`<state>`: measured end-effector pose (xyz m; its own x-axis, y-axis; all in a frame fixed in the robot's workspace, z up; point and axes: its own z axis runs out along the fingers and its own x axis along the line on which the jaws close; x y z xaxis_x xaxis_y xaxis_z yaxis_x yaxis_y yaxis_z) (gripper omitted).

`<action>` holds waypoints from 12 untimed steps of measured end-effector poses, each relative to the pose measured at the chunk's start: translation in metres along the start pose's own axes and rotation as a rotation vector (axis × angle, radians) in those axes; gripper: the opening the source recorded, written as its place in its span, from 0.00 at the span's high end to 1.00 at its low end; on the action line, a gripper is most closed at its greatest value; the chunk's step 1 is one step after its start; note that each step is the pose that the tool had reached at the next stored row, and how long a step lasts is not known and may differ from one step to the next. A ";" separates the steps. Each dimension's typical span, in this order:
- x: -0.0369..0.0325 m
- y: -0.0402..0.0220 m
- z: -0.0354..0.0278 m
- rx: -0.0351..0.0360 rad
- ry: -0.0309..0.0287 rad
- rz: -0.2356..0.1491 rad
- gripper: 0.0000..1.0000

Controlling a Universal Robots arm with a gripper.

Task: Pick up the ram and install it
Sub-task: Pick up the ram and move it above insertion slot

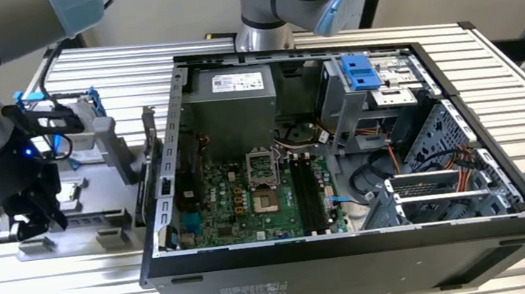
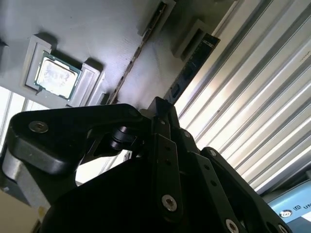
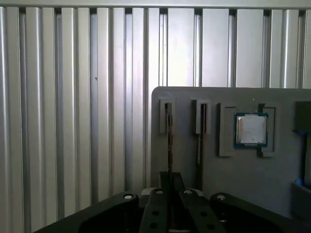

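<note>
At the outer edge of the grey holder plate [image 3: 243, 179], the gripper [image 3: 170, 182] is raised over the slot nearest that edge, holding the ram [image 3: 168, 136] clear of it. It has clamped on the stick. In the exterior view the gripper [image 1: 39, 221] hangs over the holder plate [image 1: 66, 247], which lies on the ribbed table [image 1: 492, 76] towards the exterior view's left, beside the open computer case [image 1: 353, 248]. I judge the step in hand to be lifting the ram away from the holder. To do it well I want the gripper centred across the board's thickness and squared to its flat faces, so that lifting does not tilt it in the jaws. The stick is thin and looks easy to flex, so I would lift it straight up from the holder rather than at a slant. The ram hangs on edge from the gripper above its slot and reads as a thin dark line. Its long axis runs parallel to the plate's outer edge and to the table's ribs, leading away from the gripper. In the second wrist view the ram [image 2: 194, 63] shows a dark face turned outward over the plate's edge, towards the table. A second slot lies just beside it, and the processor chip [image 3: 250, 129] lies flat in its own pocket further in.
</note>
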<state>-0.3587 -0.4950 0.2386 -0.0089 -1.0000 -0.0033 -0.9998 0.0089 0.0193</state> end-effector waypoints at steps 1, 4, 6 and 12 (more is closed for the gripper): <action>0.0000 0.0000 -0.0015 0.0000 0.0000 0.000 1.00; 0.0000 0.0001 -0.0061 0.0000 0.0000 0.000 1.00; 0.0000 0.0002 -0.0094 0.0000 0.0000 0.000 1.00; -0.0001 0.0004 -0.0193 -0.0001 0.0000 0.000 1.00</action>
<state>-0.3587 -0.4950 0.2579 -0.0089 -1.0000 -0.0033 -0.9998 0.0088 0.0194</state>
